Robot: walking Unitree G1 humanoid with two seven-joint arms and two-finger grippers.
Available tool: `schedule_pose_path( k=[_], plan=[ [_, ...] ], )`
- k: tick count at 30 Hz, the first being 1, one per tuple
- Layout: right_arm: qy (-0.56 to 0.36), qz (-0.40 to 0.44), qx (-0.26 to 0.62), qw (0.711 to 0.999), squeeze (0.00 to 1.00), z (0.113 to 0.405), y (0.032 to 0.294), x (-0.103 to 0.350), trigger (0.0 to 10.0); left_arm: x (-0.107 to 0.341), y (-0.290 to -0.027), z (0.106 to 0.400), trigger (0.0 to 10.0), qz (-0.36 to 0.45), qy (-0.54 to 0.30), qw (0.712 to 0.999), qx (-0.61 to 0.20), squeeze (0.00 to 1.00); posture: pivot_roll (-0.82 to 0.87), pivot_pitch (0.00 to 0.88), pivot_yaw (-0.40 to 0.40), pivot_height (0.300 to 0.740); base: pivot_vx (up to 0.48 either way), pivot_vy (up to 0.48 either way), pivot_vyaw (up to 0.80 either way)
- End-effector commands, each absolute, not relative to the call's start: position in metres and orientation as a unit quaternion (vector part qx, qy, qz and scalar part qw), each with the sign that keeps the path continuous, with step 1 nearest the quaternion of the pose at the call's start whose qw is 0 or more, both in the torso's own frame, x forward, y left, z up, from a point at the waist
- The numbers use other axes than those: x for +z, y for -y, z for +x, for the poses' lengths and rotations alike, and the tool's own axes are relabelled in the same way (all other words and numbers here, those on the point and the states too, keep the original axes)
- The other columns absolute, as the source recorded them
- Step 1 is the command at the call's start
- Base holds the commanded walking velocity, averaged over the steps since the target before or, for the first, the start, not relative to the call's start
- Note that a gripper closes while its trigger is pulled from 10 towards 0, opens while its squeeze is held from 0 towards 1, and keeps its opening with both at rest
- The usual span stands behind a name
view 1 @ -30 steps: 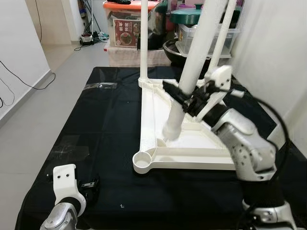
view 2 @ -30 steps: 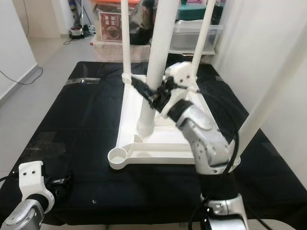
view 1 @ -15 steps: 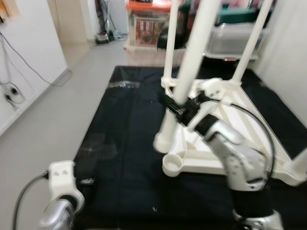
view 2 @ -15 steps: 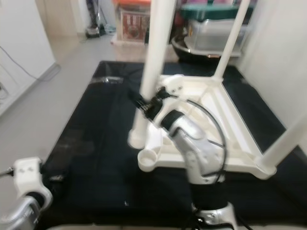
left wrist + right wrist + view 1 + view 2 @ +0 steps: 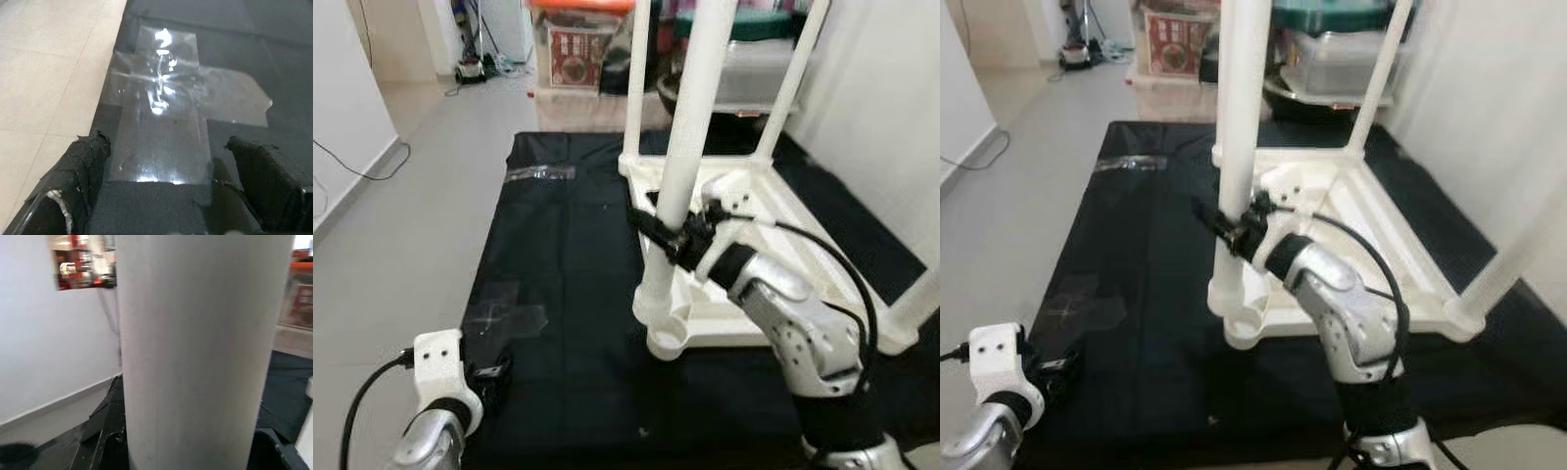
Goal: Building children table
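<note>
An upturned white table top [image 5: 773, 211] lies on a black mat [image 5: 558, 255]. White legs stand in its far-left corner [image 5: 636, 88] and far-right corner [image 5: 793, 73], and another at the near right [image 5: 922, 299]. My right gripper [image 5: 672, 235] is shut on a loose white leg [image 5: 693, 117], held nearly upright. The leg's lower end [image 5: 653, 302] sits just behind the open near-left corner socket [image 5: 668, 344]; whether it touches the socket is unclear. The same leg [image 5: 195, 352] shows close up in the right wrist view. My left gripper [image 5: 166, 144] hangs open low over the mat's near-left edge.
Clear tape patches [image 5: 504, 315] [image 5: 540, 173] stick to the mat. Storage boxes [image 5: 578, 44] and tubs line the back. A white wall [image 5: 871, 88] stands close on the right. Bare tiled floor [image 5: 421, 176] lies left, with a cable [image 5: 352, 162] along the wall.
The camera has shifted. My right gripper has carried the leg's lower end from inside the table top out to the near-left corner socket, and the leg now stands more upright.
</note>
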State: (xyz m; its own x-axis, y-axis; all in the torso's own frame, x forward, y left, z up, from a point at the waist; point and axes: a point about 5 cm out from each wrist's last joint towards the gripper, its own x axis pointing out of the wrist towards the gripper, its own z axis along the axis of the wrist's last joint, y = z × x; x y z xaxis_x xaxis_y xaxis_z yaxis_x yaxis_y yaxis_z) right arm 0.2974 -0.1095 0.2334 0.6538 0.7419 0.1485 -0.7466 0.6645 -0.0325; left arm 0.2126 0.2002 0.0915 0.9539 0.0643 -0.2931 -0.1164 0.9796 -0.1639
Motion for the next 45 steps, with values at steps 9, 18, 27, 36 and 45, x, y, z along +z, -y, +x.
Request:
schedule_pose_path(
  k=[9,18,27,36,45],
  plan=[
    [0.082,-0.049,0.448,0.889,0.00,0.286,0.112,0.221,10.0,0.089,-0.197,0.213,10.0,-0.089,-0.149,0.984,0.041,0.00,0.01,0.000,-0.054,0.740,0.000,0.000,-0.09],
    [0.090,-0.102,0.467,0.874,0.00,0.285,0.110,0.211,10.0,0.089,-0.199,0.211,10.0,-0.089,-0.151,0.984,0.045,0.00,0.02,0.000,-0.056,0.740,0.000,0.000,0.00],
    [0.089,-0.140,0.494,0.854,0.00,0.281,0.105,0.193,10.0,0.090,-0.200,0.212,10.0,-0.088,-0.149,0.984,0.045,0.00,0.03,0.000,-0.061,0.740,0.000,0.000,0.00],
    [0.074,-0.081,0.499,0.860,0.00,0.275,0.104,0.186,10.0,0.087,-0.201,0.209,10.0,-0.100,-0.153,0.982,0.055,0.00,0.03,0.000,-0.065,0.740,0.000,0.000,0.00],
    [0.022,0.035,0.469,0.882,0.01,0.275,0.101,0.165,10.0,0.087,-0.208,0.208,10.0,-0.109,-0.158,0.979,0.068,0.00,0.04,0.000,-0.063,0.740,0.000,0.000,0.00]
  ],
)
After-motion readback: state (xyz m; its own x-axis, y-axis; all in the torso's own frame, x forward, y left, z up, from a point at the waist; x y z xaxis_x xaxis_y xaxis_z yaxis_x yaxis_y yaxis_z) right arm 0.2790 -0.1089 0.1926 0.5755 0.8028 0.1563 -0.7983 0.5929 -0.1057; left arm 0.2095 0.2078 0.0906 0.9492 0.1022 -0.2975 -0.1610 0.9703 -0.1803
